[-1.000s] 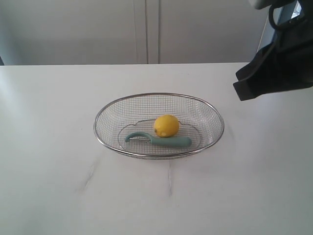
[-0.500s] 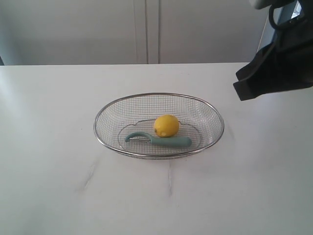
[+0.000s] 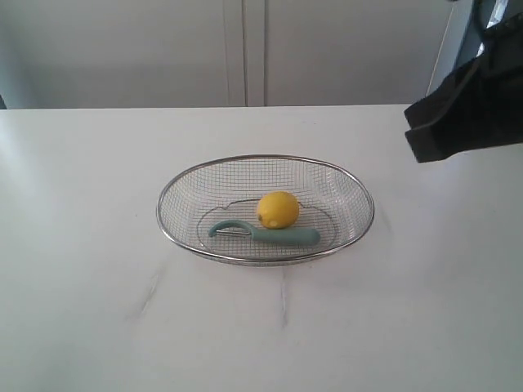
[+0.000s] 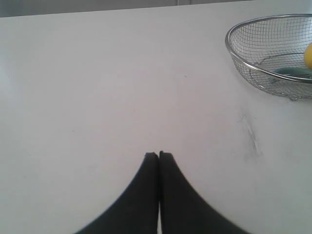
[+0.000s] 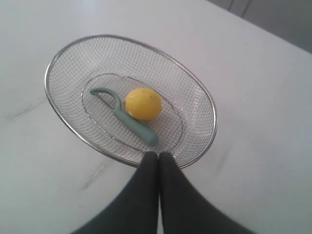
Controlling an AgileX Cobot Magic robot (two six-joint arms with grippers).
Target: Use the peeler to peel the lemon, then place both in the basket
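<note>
The wire-mesh basket stands mid-table. Inside it lie the yellow lemon and, just in front of it, the teal peeler, hooked head to the left. The right wrist view looks down on the basket, lemon and peeler; my right gripper is shut and empty, held high above the table, its arm at the exterior view's upper right. My left gripper is shut on nothing over bare table, well apart from the basket, with the lemon at the frame edge.
The white tabletop surrounds the basket, with faint scuff marks in front of it. A pale wall with panel seams runs behind the table's far edge.
The right arm has drawn back a little toward the upper right of the exterior view. Basket, lemon and peeler have not moved.
</note>
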